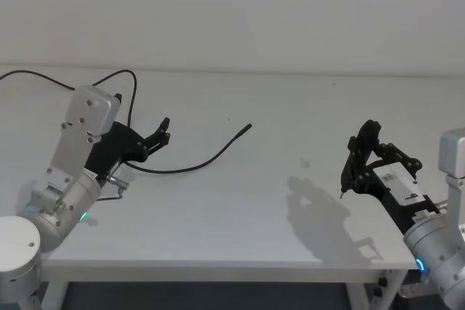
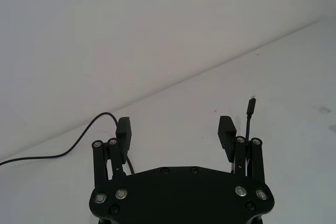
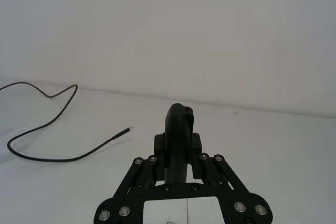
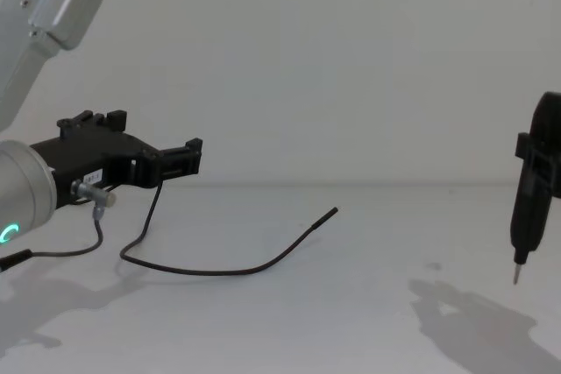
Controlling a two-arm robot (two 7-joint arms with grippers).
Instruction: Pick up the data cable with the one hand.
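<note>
Left gripper hung low over the table, fingers spread wide, nothing held. The data cable lay flat. Its bend passed under that gripper, and its long run curved toward the table's centre, ending in the stiff tip ahead of my fingers. My left arm was plainly the nearer. Right gripper stood well apart, clamped on a pen-shaped tool. Judgement: a short descent onto the bend was called for.
</note>
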